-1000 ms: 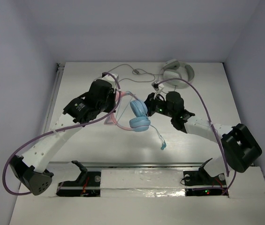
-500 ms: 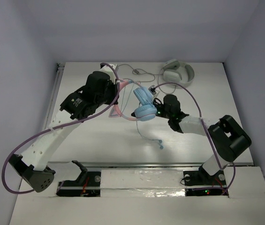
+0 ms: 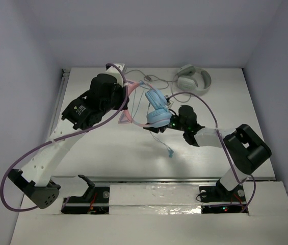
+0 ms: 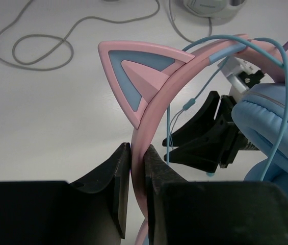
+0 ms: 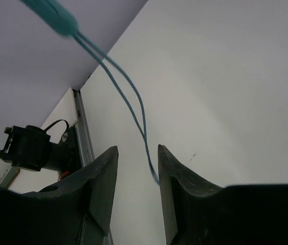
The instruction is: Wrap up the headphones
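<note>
One white table [image 3: 108,158] lies under both arms. The left arm [image 3: 57,148] is long and bends in from the side. The right arm [image 3: 245,153] is folded up short.

The left claw [image 4: 136,153] is clamped tight on the headphones [image 3: 155,109]. It pinches the pink band [image 4: 159,97] between its two fingers. The headphones seem to be held up off the table by that claw. A pointy pink and blue ear [image 4: 133,71] sticks out from the band just past the claw's tips. A fat blue cup [image 4: 271,122] sits off to the claw's right.

The right claw [image 5: 137,153] is close in front of the left claw, just beside the cups. Its fingers are apart. A thin blue cable [image 5: 128,102] runs in two strands into the gap between them.

A white set [image 3: 193,79] lies on the table well beyond the right claw. Its grey cable [image 4: 36,41] makes loops on the table far ahead of the left claw.

A little plug [image 3: 170,154] hangs at the end of the blue cable, near the right claw. A small blue-green lump [image 5: 52,15] joins the two strands up above the right claw.
</note>
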### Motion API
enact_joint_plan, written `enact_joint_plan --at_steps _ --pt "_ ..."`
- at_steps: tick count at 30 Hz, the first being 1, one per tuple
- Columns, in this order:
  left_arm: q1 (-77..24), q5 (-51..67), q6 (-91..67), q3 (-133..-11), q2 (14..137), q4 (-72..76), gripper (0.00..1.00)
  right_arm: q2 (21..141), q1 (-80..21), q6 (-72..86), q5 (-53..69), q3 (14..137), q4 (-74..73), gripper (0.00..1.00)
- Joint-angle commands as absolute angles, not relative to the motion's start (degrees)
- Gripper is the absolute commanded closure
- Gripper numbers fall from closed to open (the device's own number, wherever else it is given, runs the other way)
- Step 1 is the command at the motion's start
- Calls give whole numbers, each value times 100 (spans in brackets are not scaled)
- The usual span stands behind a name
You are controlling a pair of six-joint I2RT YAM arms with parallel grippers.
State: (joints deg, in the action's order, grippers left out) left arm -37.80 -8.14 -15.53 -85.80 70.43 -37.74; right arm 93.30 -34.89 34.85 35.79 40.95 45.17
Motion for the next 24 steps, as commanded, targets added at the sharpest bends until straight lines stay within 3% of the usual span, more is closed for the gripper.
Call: enact_joint_plan --at_steps 1,24 --pt "-3797 -703 -1767 -9017 6996 -3296 100 9465 -3463 3586 3568 4008 5080 57" --pt "-3797 -800 -1644 -9316 7251 -3147 100 10116 -3463 4165 3023 3252 5712 64"
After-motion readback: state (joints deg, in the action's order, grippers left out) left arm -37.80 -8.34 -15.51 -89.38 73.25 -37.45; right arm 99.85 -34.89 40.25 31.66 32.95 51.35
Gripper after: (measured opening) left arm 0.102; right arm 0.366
